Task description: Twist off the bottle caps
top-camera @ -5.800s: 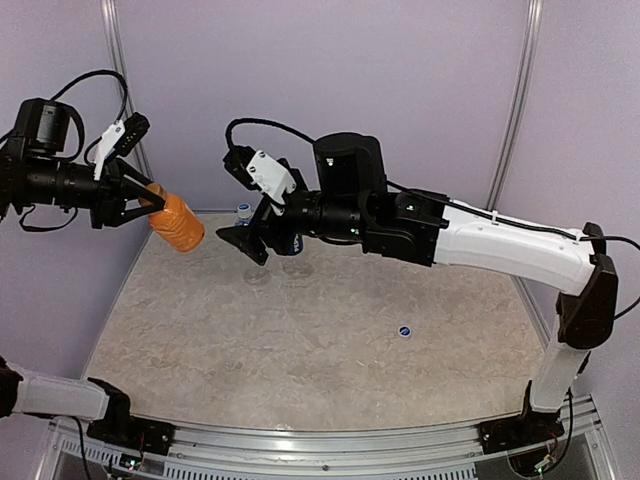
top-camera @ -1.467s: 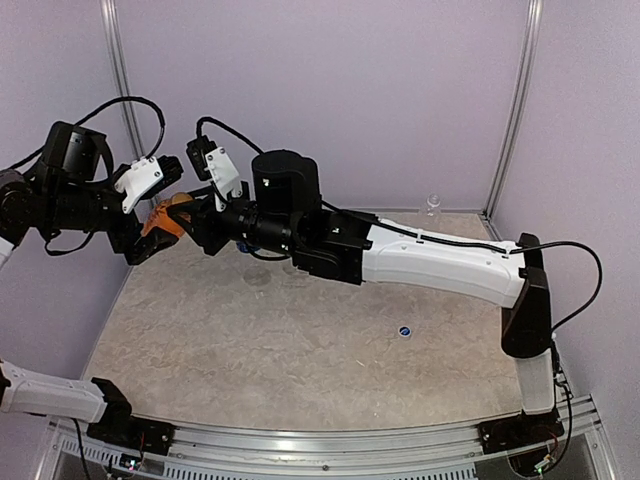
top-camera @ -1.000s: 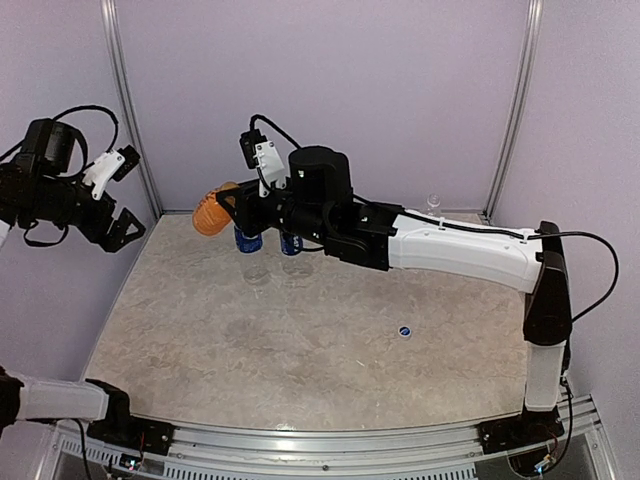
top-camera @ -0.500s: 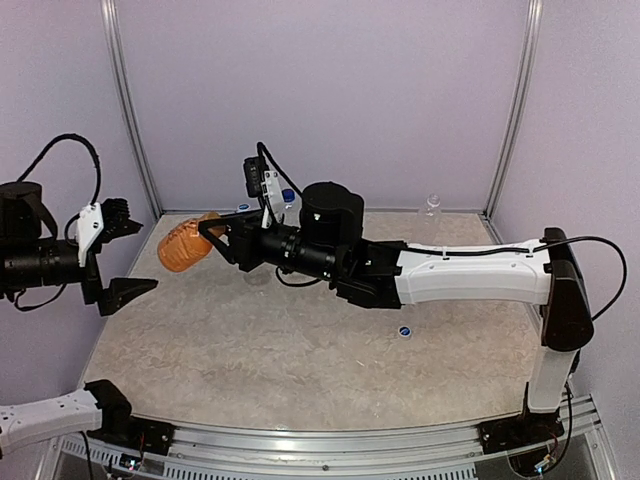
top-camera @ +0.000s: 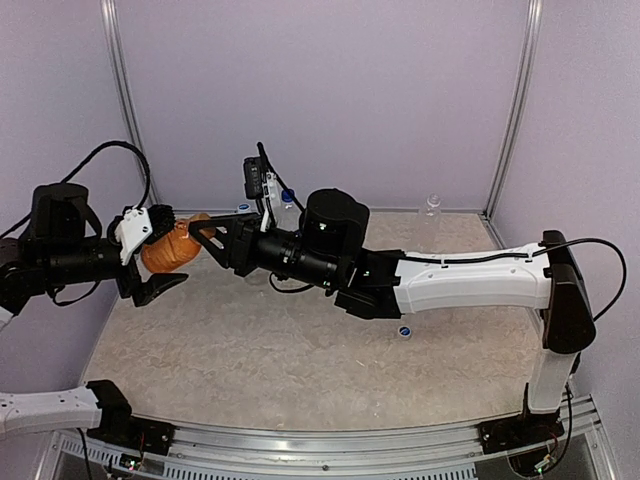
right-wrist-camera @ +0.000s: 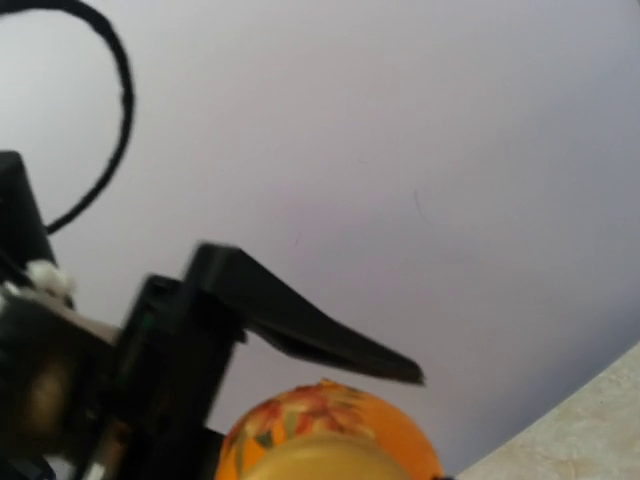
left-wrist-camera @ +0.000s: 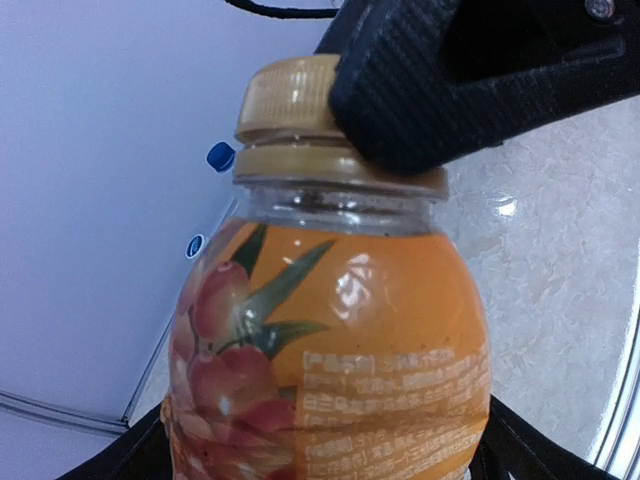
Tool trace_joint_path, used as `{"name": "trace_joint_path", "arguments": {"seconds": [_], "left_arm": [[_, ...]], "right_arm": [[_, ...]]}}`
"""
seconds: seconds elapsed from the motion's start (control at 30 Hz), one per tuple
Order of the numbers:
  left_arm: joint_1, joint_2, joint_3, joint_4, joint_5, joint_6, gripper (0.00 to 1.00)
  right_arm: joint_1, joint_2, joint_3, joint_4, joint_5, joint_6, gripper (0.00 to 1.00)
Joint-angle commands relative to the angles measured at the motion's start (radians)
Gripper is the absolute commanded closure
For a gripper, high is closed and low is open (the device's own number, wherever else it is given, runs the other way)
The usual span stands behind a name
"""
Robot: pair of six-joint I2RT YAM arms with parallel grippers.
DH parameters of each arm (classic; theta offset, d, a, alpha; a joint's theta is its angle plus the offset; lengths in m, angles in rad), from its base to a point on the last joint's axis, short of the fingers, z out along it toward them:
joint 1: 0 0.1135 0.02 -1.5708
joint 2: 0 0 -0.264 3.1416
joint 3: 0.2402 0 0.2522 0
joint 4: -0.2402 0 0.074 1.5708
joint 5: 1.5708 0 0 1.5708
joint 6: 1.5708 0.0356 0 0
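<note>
Purple booth | right end effector (top-camera: 204, 235) clamps orange cap (left-wrist-camera: 285, 97) | left end effector (top-camera: 168, 250) spread around bottle (left-wrist-camera: 330, 340)

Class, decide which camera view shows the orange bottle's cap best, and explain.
Left wrist: the cap is close and sharp, ridges visible, partly behind a black finger. Top external shows only the small orange bottle; right wrist, a blurred sliver.

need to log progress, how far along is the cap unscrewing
Done: one blue cap lies loose on the table. In hand: right gripper clamps the orange bottle at its cap, still on; left gripper open around it. Left: that cap, plus back bottles.
</note>
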Motion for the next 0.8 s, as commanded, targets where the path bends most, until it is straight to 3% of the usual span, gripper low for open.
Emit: {"name": "trace_joint_path", "arguments": {"seconds": [0.0, 0.33, 0.4, 0.47, 0.53, 0.57, 0.63, 0.77], "left_arm": [[-0.007, -0.007, -0.053, 0.041, -0.029, 0.045, 0.14], [-0.007, -0.025, -0.038, 0.058, -0.011, -0.008, 0.62], [-0.007, -0.034, -0.068, 0.059, -0.012, -0.024, 0.64], [-0.009, -0.043, -0.122, 0.069, -0.012, -0.022, 0.65], [-0.02, -0.068, -0.185, 0.095, -0.022, 0.015, 0.65], [-0.027, -0.086, -0.211, 0.106, -0.031, 0.04, 0.65], [-0.039, -0.112, -0.247, 0.116, -0.051, 0.086, 0.65], [-0.042, -0.123, -0.253, 0.134, -0.073, 0.147, 0.66]], "right_arm": [[0.011, -0.026, 0.001, 0.024, 0.001, 0.001, 1.0], [0.005, -0.018, 0.011, -0.061, 0.036, -0.051, 0.98], [-0.002, -0.021, 0.016, -0.103, 0.017, -0.074, 0.69], [-0.013, -0.031, 0.021, -0.151, -0.014, -0.088, 0.51], [-0.028, -0.047, 0.021, -0.208, -0.063, -0.091, 0.18], [-0.037, -0.056, 0.023, -0.247, -0.089, -0.091, 0.06], [-0.059, -0.073, 0.028, -0.33, -0.121, -0.081, 0.01], [-0.081, -0.084, 0.023, -0.445, -0.169, -0.045, 0.01]]}}
